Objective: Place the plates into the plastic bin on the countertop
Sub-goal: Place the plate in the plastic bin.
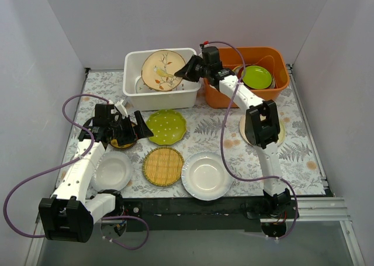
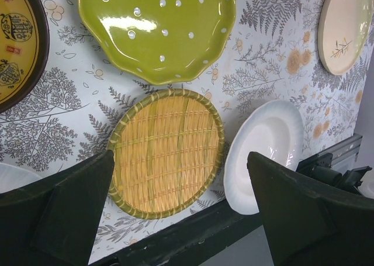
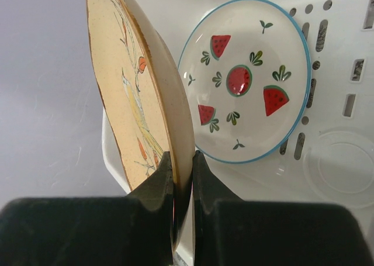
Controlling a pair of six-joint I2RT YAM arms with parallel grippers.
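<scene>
Beige bird plate (image 3: 125, 90), clenched edge-on in our right jaws, hangs over the white bin (image 1: 163, 99); beyond, a fruit-print plate (image 3: 245, 79) already lies inside. Our left jaws gape, empty; ahead of them the bamboo plate (image 2: 166, 152), green dotted plate (image 2: 158, 26) and white plate (image 2: 263, 149) wait on the table (image 2: 269, 61).

Woven bamboo plate (image 2: 166, 153) at centre of the fern-print desk (image 2: 52, 125), green dotted plate (image 2: 158, 29) just above it, white plate (image 2: 264, 155) just right, dark fingers (image 2: 55, 213) spread wide apart.
</scene>
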